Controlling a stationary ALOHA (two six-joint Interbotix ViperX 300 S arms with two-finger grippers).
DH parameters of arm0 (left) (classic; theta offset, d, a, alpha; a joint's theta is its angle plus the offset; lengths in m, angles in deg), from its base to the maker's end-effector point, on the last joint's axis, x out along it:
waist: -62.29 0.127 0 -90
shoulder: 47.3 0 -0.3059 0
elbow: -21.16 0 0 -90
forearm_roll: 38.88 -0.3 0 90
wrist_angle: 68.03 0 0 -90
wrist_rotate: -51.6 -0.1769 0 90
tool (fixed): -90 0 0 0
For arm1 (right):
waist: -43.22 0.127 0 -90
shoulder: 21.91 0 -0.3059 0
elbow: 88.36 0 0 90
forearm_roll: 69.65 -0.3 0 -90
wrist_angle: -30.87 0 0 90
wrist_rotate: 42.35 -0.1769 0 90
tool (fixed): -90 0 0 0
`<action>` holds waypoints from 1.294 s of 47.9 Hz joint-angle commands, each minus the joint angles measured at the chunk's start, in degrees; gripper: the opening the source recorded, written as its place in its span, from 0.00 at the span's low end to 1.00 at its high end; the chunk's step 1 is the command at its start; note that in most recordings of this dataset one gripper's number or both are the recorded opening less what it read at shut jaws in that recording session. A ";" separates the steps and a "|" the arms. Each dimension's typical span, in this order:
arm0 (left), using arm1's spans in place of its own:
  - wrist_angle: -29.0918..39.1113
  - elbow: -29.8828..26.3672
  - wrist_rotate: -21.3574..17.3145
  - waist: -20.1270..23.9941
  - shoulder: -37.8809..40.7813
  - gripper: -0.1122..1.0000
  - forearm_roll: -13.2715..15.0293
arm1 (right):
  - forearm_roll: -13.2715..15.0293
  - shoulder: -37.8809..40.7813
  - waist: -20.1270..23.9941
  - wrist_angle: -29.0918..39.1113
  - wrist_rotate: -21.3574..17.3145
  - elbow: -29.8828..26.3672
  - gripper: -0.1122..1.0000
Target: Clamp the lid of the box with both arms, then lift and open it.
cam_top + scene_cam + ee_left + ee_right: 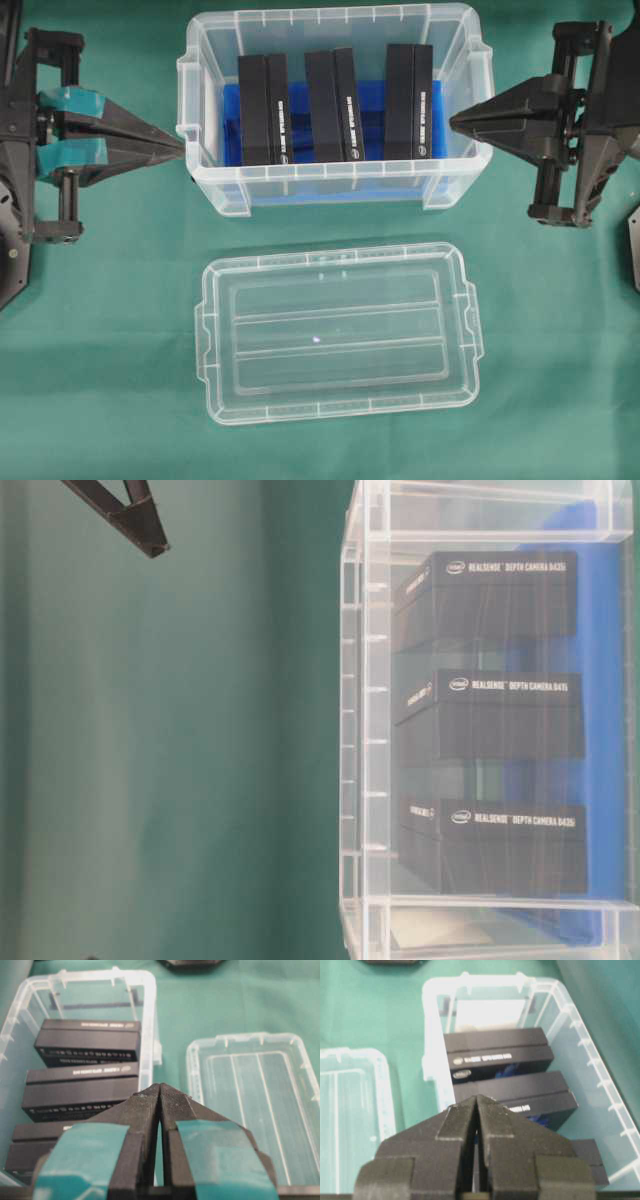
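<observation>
Your left gripper (pixel 180 147) sits with its teal-taped fingers (pixel 145 1110) pressed together on nothing, tips just off one end wall of the box (pixel 335 185). Your right gripper (pixel 455 122) mirrors it at the other end, fingers (pixel 465 1115) likewise together and empty. The lid (pixel 338 333) already lies flat on the green cloth (pixel 100 380), off to the side of both fingertips and apart from the box, which stands open with three RealSense camera cartons (pixel 335 105) inside. Judging from this, the lifting is finished. To close out cleanly, draw each arm straight back from its end wall and keep the tips level, so neither nudges the box or drags across the lid's rim.
</observation>
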State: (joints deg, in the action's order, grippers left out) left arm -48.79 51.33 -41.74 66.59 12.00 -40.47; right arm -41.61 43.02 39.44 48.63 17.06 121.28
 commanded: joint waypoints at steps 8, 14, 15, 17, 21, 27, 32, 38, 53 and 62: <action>0.00 -0.35 0.00 -0.18 0.18 0.11 0.09 | -0.09 -0.26 0.09 0.00 -0.09 0.18 0.10; 0.00 1.05 0.09 -0.18 0.18 0.11 0.09 | -0.18 -0.35 0.09 -0.44 -0.09 2.20 0.10; 0.00 1.23 0.09 -0.09 0.18 0.11 0.09 | -0.18 -0.44 0.09 -0.62 -0.09 2.55 0.10; -0.18 1.67 0.09 -0.18 0.09 0.11 0.09 | -0.44 -0.62 0.09 -0.79 -0.09 3.08 0.10; -0.44 2.55 0.09 -0.18 -0.18 0.11 0.09 | -0.88 -1.14 0.18 -1.23 -0.09 4.04 0.10; -0.53 3.87 0.09 -0.26 -0.79 0.11 0.09 | -0.97 -1.93 0.26 -1.32 0.00 4.75 0.10; -0.62 4.83 0.09 -0.35 -1.05 0.11 0.09 | -0.88 -2.29 0.26 -1.05 0.00 5.19 0.10; -1.32 5.71 0.09 -0.35 -1.32 0.11 0.09 | -0.97 -2.37 0.26 -1.14 0.00 5.63 0.10; -3.43 6.33 0.09 -0.35 -1.32 0.11 0.09 | -0.88 -2.37 0.26 -1.32 0.09 6.50 0.10; -3.43 6.33 0.09 -0.35 -1.32 0.11 0.09 | -0.88 -2.37 0.26 -1.23 0.09 6.50 0.10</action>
State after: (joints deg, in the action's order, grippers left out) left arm -51.69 58.45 -41.74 66.42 10.77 -40.47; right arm -42.40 40.91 39.53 47.83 17.06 128.48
